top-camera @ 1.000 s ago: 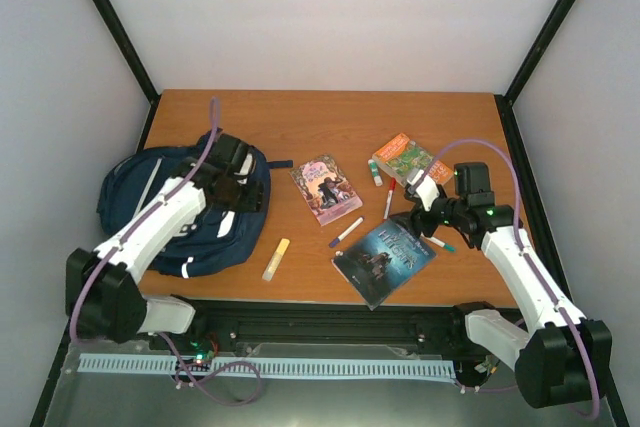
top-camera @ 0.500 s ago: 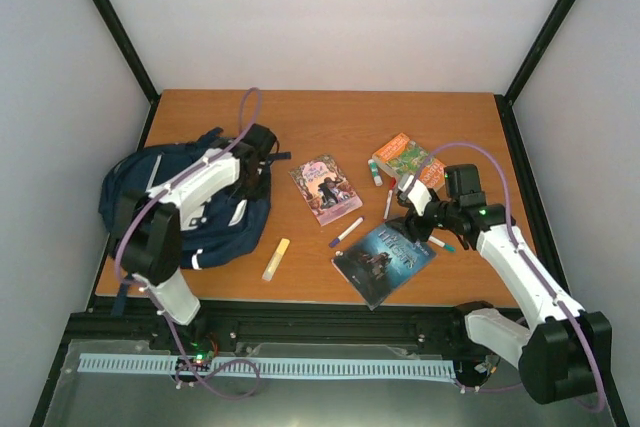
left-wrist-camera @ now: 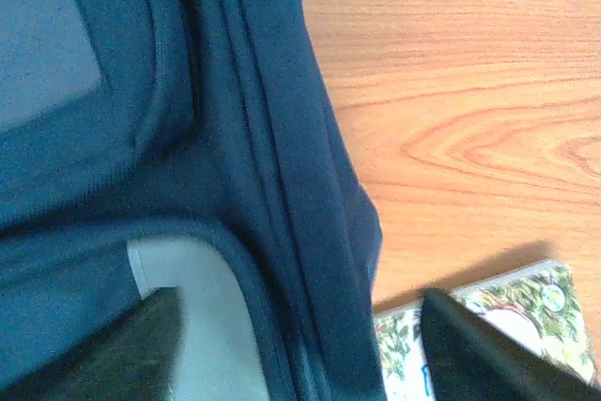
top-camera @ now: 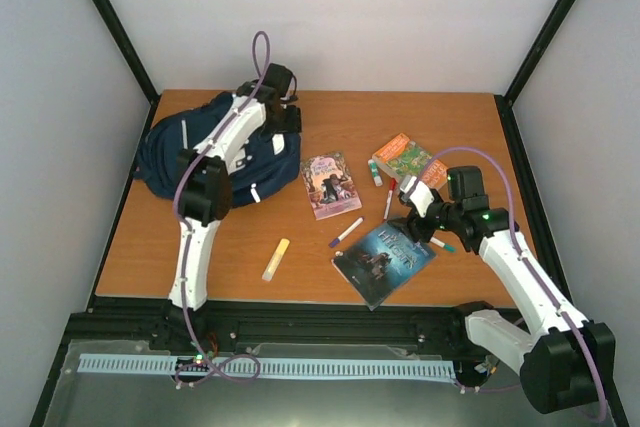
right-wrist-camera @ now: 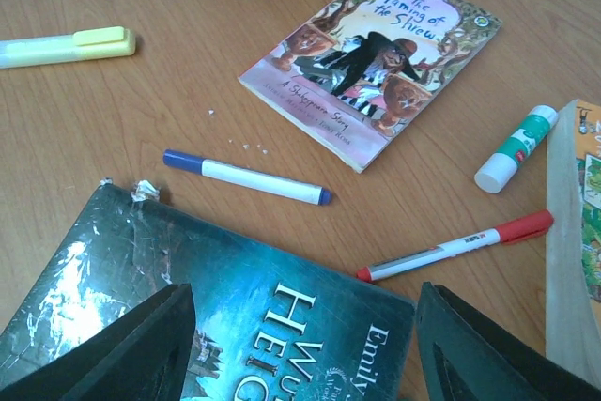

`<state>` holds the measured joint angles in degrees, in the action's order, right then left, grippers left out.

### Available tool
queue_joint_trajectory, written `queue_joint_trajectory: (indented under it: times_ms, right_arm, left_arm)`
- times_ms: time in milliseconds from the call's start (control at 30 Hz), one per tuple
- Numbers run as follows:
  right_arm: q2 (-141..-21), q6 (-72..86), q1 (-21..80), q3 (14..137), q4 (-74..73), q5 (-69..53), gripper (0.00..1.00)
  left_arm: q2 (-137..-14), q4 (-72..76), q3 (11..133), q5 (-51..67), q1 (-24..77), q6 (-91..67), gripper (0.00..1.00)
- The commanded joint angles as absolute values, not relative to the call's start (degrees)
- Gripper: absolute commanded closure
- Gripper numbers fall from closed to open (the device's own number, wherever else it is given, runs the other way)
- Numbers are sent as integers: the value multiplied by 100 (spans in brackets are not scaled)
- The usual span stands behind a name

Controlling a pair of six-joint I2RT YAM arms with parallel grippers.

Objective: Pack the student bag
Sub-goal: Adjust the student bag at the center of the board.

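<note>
The navy student bag (top-camera: 215,152) lies at the far left of the table; its fabric and a grey patch (left-wrist-camera: 197,316) fill the left wrist view. My left gripper (top-camera: 289,125) hangs over the bag's right edge, jaws wide apart and open (left-wrist-camera: 305,363), the cloth lying flat below. My right gripper (top-camera: 415,209) stands open (right-wrist-camera: 300,354) just above the dark teal book (top-camera: 385,259) (right-wrist-camera: 216,307), with nothing in its jaws.
A pink book (top-camera: 330,185) (right-wrist-camera: 371,63) lies right of the bag, its corner (left-wrist-camera: 507,302) under the left wrist. An orange-green book (top-camera: 410,160), glue stick (right-wrist-camera: 516,147), red pen (right-wrist-camera: 455,246), blue marker (right-wrist-camera: 246,177), yellow highlighter (top-camera: 276,259) and teal pen (top-camera: 440,244) lie scattered.
The bag has shifted from the near left toward the far left corner, and the left arm has stretched far out over it. The right gripper has barely moved.
</note>
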<state>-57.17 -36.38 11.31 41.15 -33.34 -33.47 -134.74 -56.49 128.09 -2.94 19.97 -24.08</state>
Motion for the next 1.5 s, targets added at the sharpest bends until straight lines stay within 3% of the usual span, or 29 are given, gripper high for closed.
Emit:
queue_joint_trajectory:
  times_ms: [0,67,167,333,467,700,933,1133,1233,1300,1333,1467]
  right_arm:
    - [-5754,-3662,1160,4131,-3382,-3516,35]
    - [-5701,-3680,1158,4142,-3399,-3524,35]
    - [-5563,-3671,1160,4132,-3412,-3633,34]
    - [-5556,-3686,1193,4140,-3453,-3781,34]
    - [-5550,-3702,1190,4165,-3549,-3876,34]
    - [-5398,-3735,1192,4151,-3560,-3915,34]
    - [-5455,-3762,1193,4148,-3577,-3850,34]
    - [-5514,-3745,1200,4140,-3580,-3852,34]
    - [-5564,-3764,1203,4140,-3582,-3833,34]
    - [-5637,-3729,1199,4149,-3550,-3829,34]
    - [-5686,-3681,1202,4155,-3495,-3794,34]
    - [-6065,-3403,1301,4293,-3161,-3386,40]
  left_arm:
    - [-12141,-5376,11775,112,2017,-2446,19]
    - [-11050,-4710,10197,-86,1834,-2786,13]
    - [-9957,-4302,8900,-22,1332,-3178,11]
    - [-9205,-4374,7844,-405,650,-3317,10]
    - [-8944,-3910,6991,282,-241,-3939,10]
    - [-9013,-3529,6684,123,-1270,-4485,16]
    - [-9875,-3210,6975,339,-1786,-4660,23]
    - [-10397,-2912,7106,538,-1977,-4678,45]
    - [-10415,-2823,6979,779,-1978,-4675,66]
    - [-10235,-2821,6685,941,-1978,-4821,91]
    - [-10091,-2642,6528,1062,-1978,-4899,98]
    - [-9304,-2557,5743,1400,-1973,-5178,99]
